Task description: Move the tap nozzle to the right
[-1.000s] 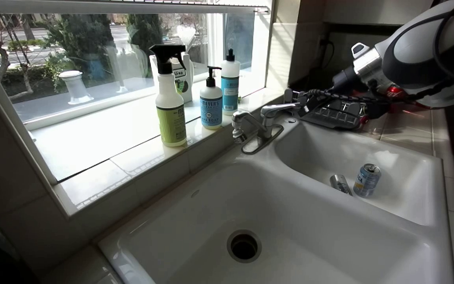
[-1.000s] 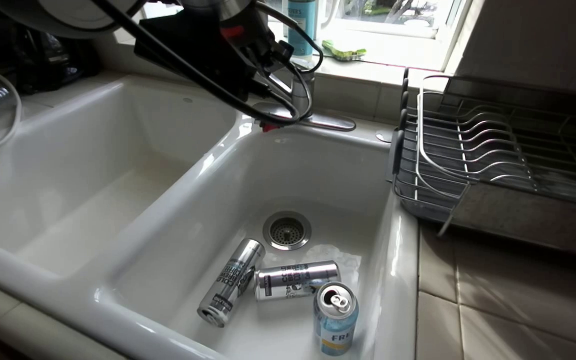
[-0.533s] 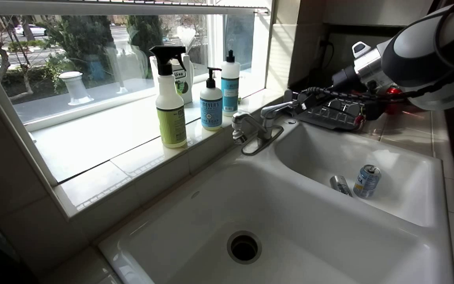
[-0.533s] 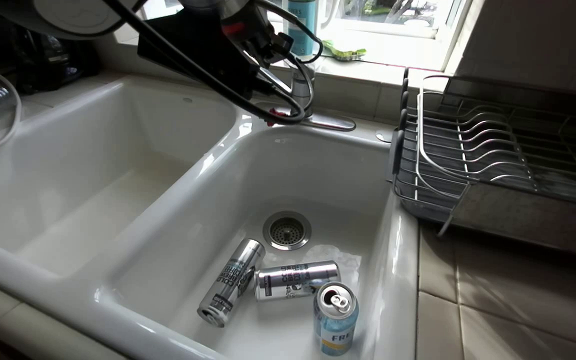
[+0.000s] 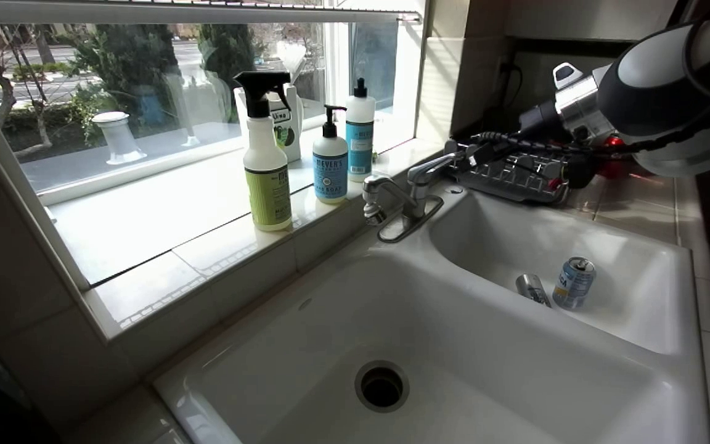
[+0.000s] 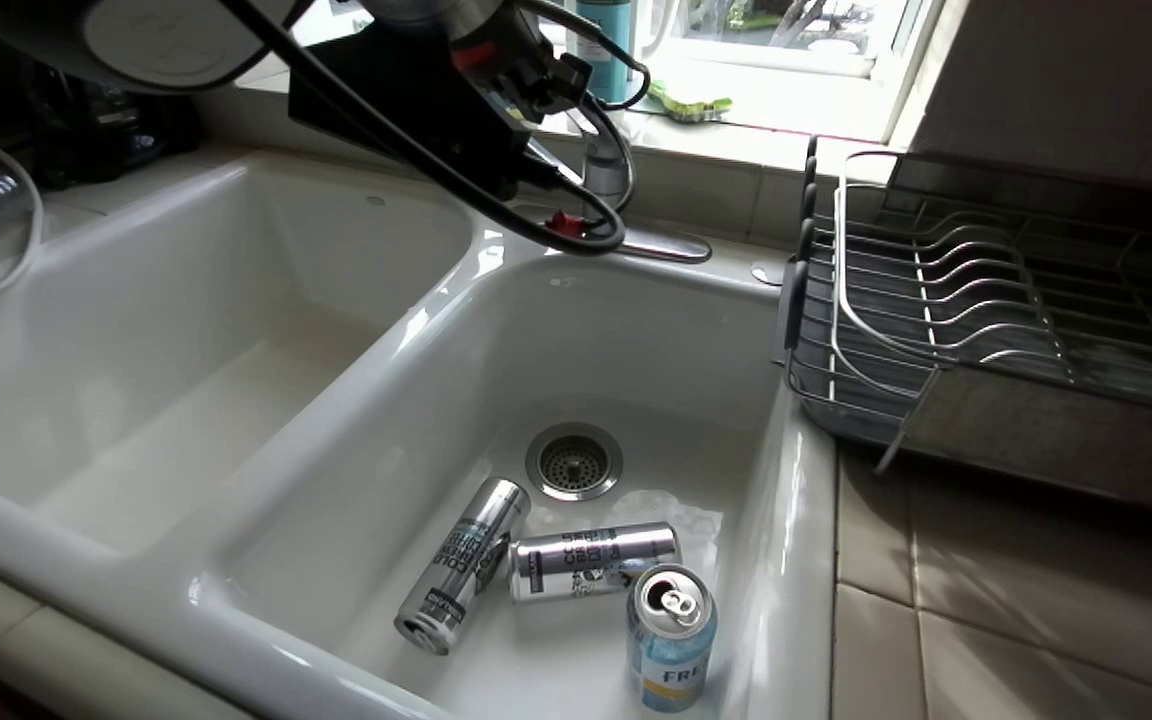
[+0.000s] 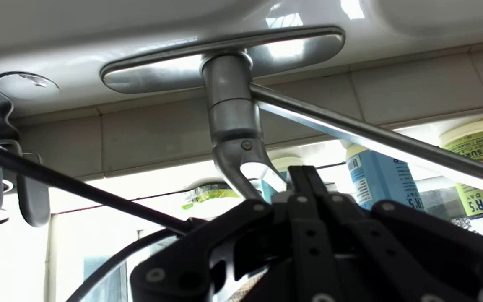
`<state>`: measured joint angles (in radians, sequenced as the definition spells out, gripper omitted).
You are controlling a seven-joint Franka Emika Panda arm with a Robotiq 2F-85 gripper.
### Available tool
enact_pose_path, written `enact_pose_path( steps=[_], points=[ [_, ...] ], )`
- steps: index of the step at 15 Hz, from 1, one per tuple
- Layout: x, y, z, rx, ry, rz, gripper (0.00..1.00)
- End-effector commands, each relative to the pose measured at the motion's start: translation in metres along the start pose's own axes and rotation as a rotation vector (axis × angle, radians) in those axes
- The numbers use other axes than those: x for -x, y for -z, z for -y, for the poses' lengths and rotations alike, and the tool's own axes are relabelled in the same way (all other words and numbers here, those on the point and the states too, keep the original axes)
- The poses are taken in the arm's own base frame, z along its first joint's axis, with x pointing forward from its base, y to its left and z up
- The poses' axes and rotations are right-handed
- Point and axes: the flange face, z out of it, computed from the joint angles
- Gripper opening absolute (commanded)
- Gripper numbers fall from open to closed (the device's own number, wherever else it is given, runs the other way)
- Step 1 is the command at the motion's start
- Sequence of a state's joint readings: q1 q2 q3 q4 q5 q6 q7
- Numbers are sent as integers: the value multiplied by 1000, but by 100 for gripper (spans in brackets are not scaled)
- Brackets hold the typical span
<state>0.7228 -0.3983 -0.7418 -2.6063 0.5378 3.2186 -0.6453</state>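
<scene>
Where my gripper [image 7: 302,169] hangs by the chrome lever [image 7: 228,156], its fingers [image 7: 295,176] are clenched together — whether they touch that lever, I cannot tell. The tap nozzle [image 7: 375,135] lies apart from them, sloping off its upright column [image 7: 229,86] and pointing away from the dish rack [image 6: 1056,425] — its downturned tip [image 5: 374,211] shows in an exterior view.

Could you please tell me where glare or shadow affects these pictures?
In the wrist view, glare streaks the faucet spout and the gripper stands dark against daylight; in an exterior view, the windowsill is washed out; in an exterior view, the dish rack sits partly in shadow.
</scene>
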Motion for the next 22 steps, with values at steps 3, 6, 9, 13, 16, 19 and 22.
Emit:
enact_pose_path(
  steps=[3, 6, 9, 13, 16, 19, 22],
  points=[
    [-10, 3, 4, -22, 24, -79, 0],
    [-13, 2, 6, -29, 39, -99, 0],
    [-16, 3, 6, -22, 55, -122, 0],
    [-21, 3, 6, -19, 70, -147, 0],
    [-26, 5, 9, -17, 91, -171, 0],
    [-30, 5, 10, -12, 108, -186, 0],
    [-36, 7, 11, -9, 123, -201, 0]
  ],
)
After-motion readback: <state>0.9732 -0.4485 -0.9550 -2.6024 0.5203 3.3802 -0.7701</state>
